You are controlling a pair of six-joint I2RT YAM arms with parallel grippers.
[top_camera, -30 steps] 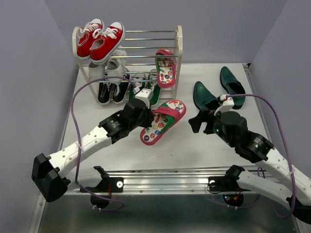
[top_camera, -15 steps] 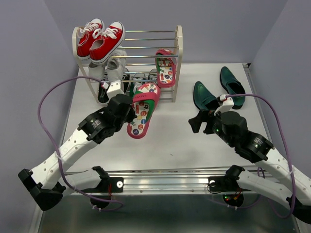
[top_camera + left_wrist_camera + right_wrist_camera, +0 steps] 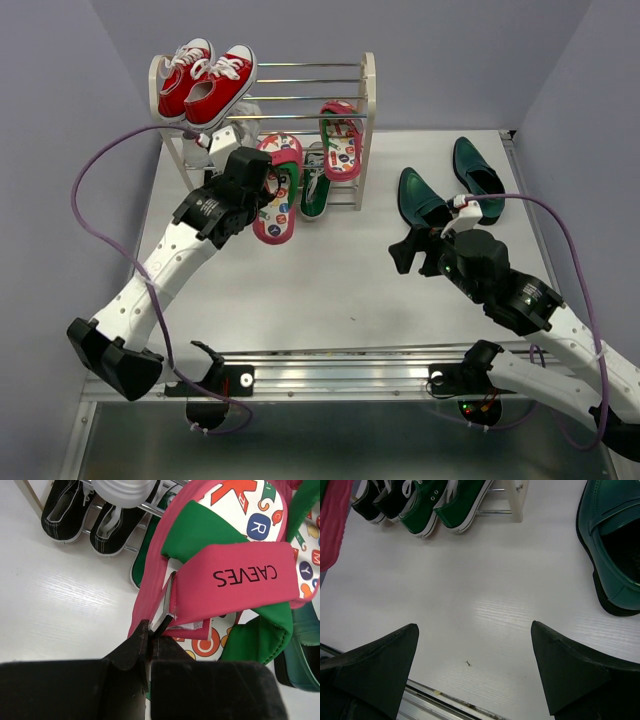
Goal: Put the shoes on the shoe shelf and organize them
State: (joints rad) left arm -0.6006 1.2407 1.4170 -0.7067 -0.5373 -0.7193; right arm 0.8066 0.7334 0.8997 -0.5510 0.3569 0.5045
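My left gripper [image 3: 258,192] is shut on the strap of a pink-red flip-flop [image 3: 277,190] and holds it in the air, tilted, just in front of the shoe shelf [image 3: 368,90]. In the left wrist view the gripper [image 3: 151,629] pinches the edge of the pink strap [image 3: 235,575]. The other flip-flop [image 3: 341,142] leans on the shelf's middle tier at the right. The green canvas sneakers [image 3: 440,502] stand on the bottom tier. Two dark green loafers [image 3: 420,197] [image 3: 476,177] lie on the table to the right. My right gripper [image 3: 415,250] is open and empty, near the left loafer [image 3: 612,555].
Red sneakers [image 3: 205,80] sit on the shelf's top tier at the left. A white sneaker [image 3: 122,487] is on the middle tier, and black sneakers [image 3: 85,515] are on the bottom tier at the left. A metal rail [image 3: 340,365] runs along the near table edge.
My left arm has carried the flip-flop from the table's middle up and to the left, to the front of the shelf. The right arm has not moved.
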